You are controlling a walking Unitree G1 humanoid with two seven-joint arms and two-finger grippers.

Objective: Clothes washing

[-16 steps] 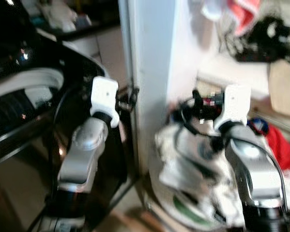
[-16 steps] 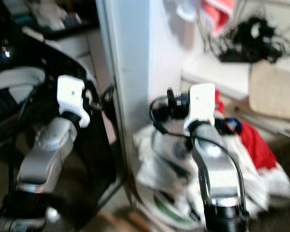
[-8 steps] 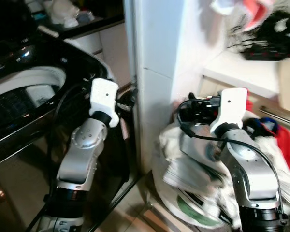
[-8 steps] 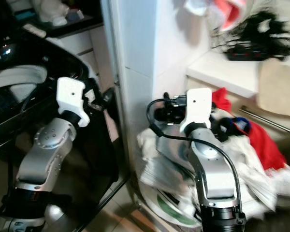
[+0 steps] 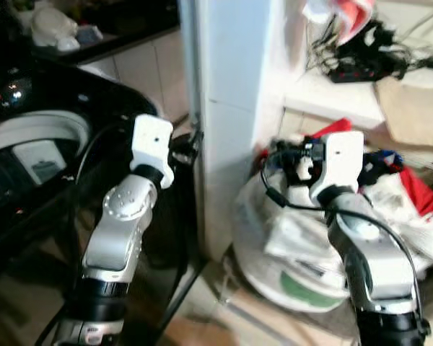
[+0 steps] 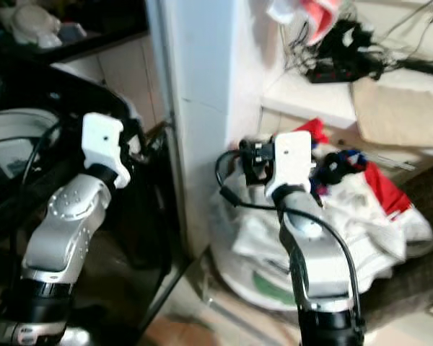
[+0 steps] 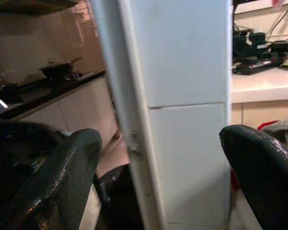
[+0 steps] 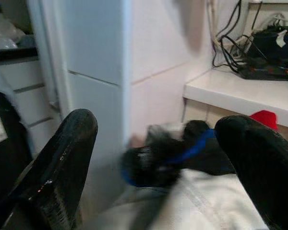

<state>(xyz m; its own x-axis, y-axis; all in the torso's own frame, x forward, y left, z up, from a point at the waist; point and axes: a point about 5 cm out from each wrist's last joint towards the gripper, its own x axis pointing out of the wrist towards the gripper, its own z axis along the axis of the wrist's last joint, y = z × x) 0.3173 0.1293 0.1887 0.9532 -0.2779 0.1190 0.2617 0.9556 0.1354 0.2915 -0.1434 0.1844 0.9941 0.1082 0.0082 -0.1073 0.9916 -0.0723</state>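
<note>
Both grippers are up in front of the white tiled pillar (image 5: pixel 231 108), with their fingers spread wide and holding nothing.

The left gripper (image 7: pixel 158 167) points at the pillar, next to the black washing machine with a white rim (image 5: pixel 36 130). The right gripper (image 8: pixel 158 158) points over the heap of white, red and dark blue clothes (image 5: pixel 390 209). The clothes lie in a round white basket (image 5: pixel 289 277), just ahead of the right fingers (image 8: pixel 57 163) and not touching them.

A white tiled pillar (image 5: pixel 227 108) stands mid-room; a white ledge (image 5: pixel 332 97) holds tangled black cables (image 5: pixel 361 54).
</note>
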